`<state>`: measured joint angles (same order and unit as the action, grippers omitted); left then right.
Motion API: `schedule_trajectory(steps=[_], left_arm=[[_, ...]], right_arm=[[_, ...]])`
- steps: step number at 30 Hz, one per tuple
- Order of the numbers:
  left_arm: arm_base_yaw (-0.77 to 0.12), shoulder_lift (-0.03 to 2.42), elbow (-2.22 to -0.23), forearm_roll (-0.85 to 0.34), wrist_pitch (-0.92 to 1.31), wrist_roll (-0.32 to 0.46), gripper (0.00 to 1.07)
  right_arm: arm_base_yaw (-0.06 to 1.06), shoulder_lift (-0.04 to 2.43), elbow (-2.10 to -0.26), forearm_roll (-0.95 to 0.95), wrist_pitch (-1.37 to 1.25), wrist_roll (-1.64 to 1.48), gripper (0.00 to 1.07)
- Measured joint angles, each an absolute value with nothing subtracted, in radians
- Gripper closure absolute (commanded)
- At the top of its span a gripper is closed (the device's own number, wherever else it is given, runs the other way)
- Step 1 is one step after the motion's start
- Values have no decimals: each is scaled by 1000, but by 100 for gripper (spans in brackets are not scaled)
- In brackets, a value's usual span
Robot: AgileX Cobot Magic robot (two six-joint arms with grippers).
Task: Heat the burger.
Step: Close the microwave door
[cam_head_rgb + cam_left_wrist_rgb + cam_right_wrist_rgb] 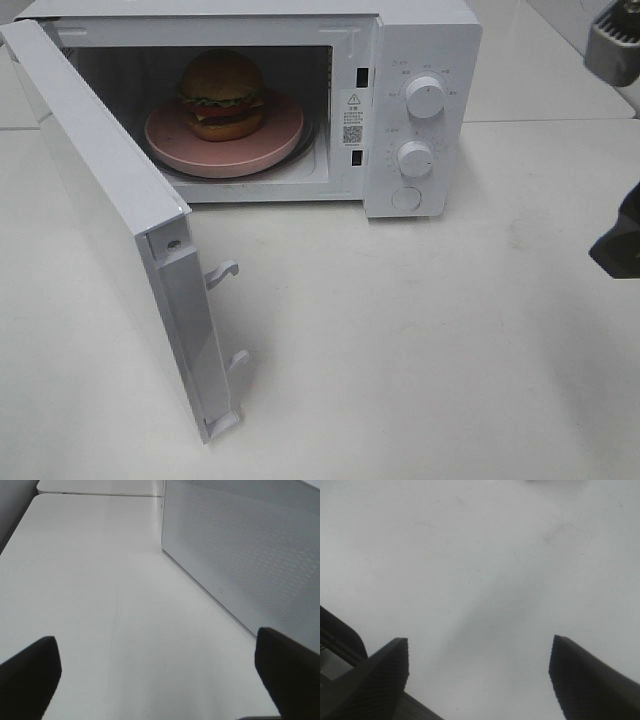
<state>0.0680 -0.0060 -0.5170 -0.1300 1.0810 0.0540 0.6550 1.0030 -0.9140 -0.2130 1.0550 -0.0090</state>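
The left pincer [157,680] hangs low over the white counter [100,590]. Its two dark fingertips [27,672] are spread wide with nothing between them. A white panel with a fine dotted pattern [240,555] stands just beside it (door face or oven wall, I cannot tell which). The high camera shows nothing of this arm.

The right pincer [480,680] points down at bare counter, its ribbed fingertips [375,680] likewise set apart and empty. Of the right arm [618,240] the high view catches only a dark wedge at 3 o'clock, cut off by the frame edge and well apart from the microwave [440,50].

The burger [222,92] sits inside the microwave's cavity, at about 11 o'clock in the high view, on a round pink plate [275,140] whose far rim is hidden behind the bun. The door [90,190] stands swung open toward 8 o'clock, with two latch hooks [222,272] jutting from its free edge (its inner face is turned away from the high camera).

Two knobs [425,97] sit on the control panel at 1 o'clock, their printed marks too small to read. A grey fitting [612,40] at 2 o'clock is cropped, and I cannot say what it is.
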Motion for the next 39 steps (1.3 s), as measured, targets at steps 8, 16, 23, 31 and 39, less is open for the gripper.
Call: schedule_trajectory(steps=[8, 16, 23, 31, 39], left_arm=[[68, -6, -517, -130, 1081, 54, 9], [68, -6, -517, -130, 1081, 54, 9], [68, -6, -517, -130, 1081, 54, 9], [68, -6, -517, -130, 1081, 54, 9], [68, -6, -517, -130, 1081, 54, 9]], right_arm=[[655, 869, -841, -212, 1096, 22, 31], [522, 699, -740, -205, 1114, 38, 31], [395, 580, -707, -201, 1112, 40, 31], [270, 396, -597, -190, 1082, 65, 31], [190, 228, -511, -172, 1026, 68, 31]])
